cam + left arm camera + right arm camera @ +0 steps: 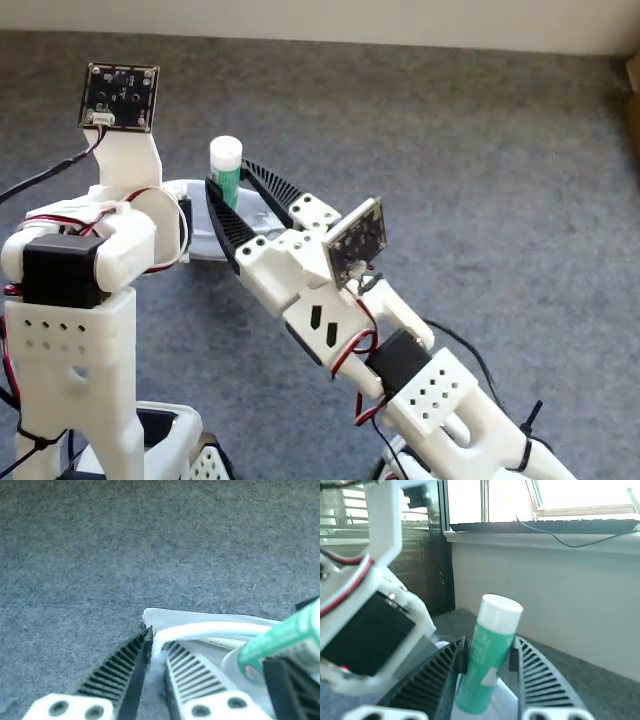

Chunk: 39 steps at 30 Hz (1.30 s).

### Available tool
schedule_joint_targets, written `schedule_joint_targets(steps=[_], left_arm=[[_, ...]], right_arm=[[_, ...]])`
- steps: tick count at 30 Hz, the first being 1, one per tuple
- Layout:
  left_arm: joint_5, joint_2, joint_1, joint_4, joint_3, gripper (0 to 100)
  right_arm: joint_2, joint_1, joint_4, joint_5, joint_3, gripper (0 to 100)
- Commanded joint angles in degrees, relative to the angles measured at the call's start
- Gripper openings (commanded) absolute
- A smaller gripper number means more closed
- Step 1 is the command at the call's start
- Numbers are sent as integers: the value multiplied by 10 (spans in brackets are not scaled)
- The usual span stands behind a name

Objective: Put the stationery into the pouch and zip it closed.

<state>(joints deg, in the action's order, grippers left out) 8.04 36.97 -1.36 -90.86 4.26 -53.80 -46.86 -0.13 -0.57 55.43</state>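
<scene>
A green and white glue stick (226,160) stands upright between the black fingers of my right gripper (228,175), which is opening. In the right wrist view the glue stick (487,665) sits between the two ribbed fingers of the right gripper (489,642). Just below it lies the white pouch (203,240), partly hidden by both arms. My left gripper (155,637) is shut on the pouch's rim (200,622), holding the mouth up. The glue stick (280,640) hangs tilted over the pouch's opening, its lower end close to the pouch.
Grey carpet (450,150) covers the whole surface around the pouch. The left arm's white body (80,300) stands tall at the left, close beside the right gripper. A wall and window ledge (545,527) show behind in the right wrist view.
</scene>
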Motion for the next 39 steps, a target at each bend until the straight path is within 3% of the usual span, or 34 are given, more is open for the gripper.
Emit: schedule_joint_targets(steps=[1,17,28,33,39], left_arm=[[3,3,8,4,-14,7],[3,3,8,5,-13,7],[4,3,7,5,-13,7],[4,3,7,5,-13,7],[3,4,7,5,-6,7]], right_arm=[[-5,7,53,7,-8,235],[-160,-4,203,7,-11,241],[-203,-5,477,-3,-145,241],[-203,-11,561,-63,-157,241],[-200,-47,573,-62,-150,241]])
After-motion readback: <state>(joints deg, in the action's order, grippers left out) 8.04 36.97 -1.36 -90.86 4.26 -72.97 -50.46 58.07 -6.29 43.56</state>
